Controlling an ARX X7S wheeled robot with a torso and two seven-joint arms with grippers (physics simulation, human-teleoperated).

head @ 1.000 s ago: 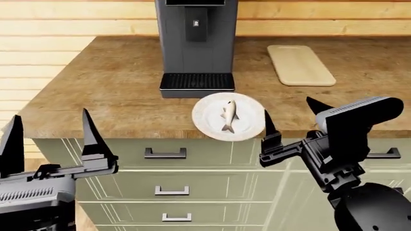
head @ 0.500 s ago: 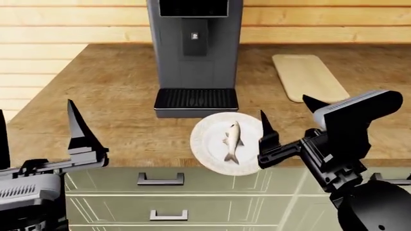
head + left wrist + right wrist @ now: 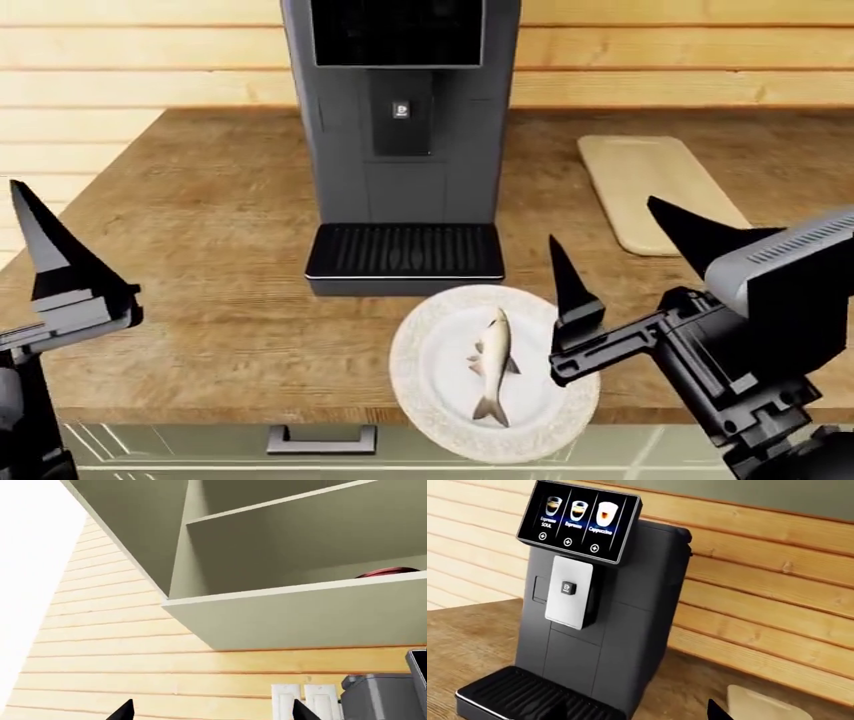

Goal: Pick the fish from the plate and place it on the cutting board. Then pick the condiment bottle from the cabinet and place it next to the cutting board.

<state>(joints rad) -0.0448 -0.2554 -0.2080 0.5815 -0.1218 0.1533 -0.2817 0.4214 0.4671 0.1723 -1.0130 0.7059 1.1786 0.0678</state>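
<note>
A dark grey coffee machine (image 3: 400, 140) stands centre frame on the wooden countertop (image 3: 214, 250); green drawers (image 3: 320, 445) run along the bottom edge.

- The tall dark-grey coffee machine (image 3: 597, 615) has a black touchscreen (image 3: 579, 520) at its top, with three drink pictures in a row.
- Under those pictures the captions look like "Espresso", "Espresso" and "Cappuccino"; the first has a second line that reads "SOUL".
- Below the screen, a silver front panel (image 3: 569, 592) bears a small square emblem, illegible.
</note>
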